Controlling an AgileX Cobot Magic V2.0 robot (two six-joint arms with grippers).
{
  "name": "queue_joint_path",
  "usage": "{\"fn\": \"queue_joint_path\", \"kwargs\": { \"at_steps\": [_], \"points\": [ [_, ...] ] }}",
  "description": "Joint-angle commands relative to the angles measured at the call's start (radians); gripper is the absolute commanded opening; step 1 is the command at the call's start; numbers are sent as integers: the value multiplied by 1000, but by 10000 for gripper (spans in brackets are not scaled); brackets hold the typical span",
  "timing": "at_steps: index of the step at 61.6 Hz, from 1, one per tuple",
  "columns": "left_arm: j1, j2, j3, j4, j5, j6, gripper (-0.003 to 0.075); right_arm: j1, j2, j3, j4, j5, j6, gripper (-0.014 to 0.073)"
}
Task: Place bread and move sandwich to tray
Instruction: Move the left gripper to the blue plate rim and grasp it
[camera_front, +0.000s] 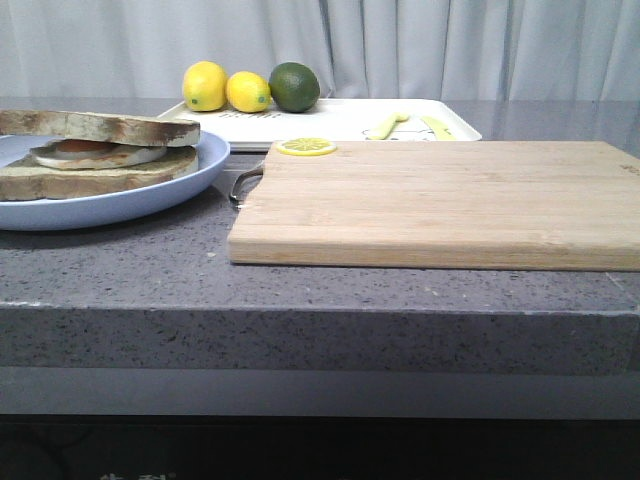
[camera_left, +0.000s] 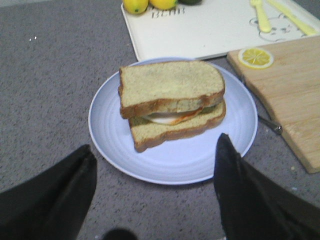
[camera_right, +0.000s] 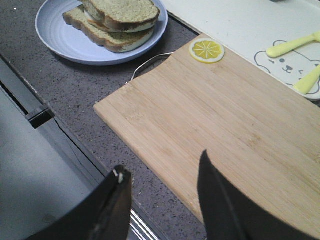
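On the speckled grey stone worktop (camera_front: 120, 270), the brown-crusted egg sandwich (camera_left: 171, 104) sits on a round light-blue plate (camera_left: 112, 145), just beside the white rectangular tray (camera_left: 200, 35) printed "BEAR". Both black grippers' jaws gape wide, empty: left (camera_left: 155, 192), right (camera_right: 162, 200).

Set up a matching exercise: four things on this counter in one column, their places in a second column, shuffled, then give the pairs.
Things:
1. sandwich
2. lemon slice
3. lime
4. yellow utensils

Places:
A. on the white tray, beside two whole lemons
B. on the corner of the wooden cutting board
C. on the light-blue plate
D. on the tray, over the bear print

Pairs: 1-C, 2-B, 3-A, 4-D
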Motion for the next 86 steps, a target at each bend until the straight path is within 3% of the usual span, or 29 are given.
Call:
{"fn": "queue_joint_path", "kwargs": {
  "at_steps": [1, 12, 22, 36, 49, 75, 86],
  "points": [
    [-6, 50, -89, 34, 37, 1, 491, -1, -8, -24, 19, -64, -4, 337],
    [40, 191, -188, 89, 172, 1, 491, -1, -8, -24, 19, -63, -4, 337],
    [201, 339, -250, 43, 203, 23, 491, -1, -8, -24, 19, -62, -4, 337],
    [468, 497, -271, -451, 198, 366, 491, -1, -8, -24, 19, -62, -4, 337],
    [609, 619, -271, -768, 198, 533, 491, -1, -8, -24, 19, -62, -4, 337],
    [634, 816, -271, -1027, 168, 655, 485, -1, -8, -24, 19, -62, -4, 337],
    [634, 850, -271, -1083, 153, 682, 325, -1, -8, -24, 19, -62, -4, 337]
  ]
}}
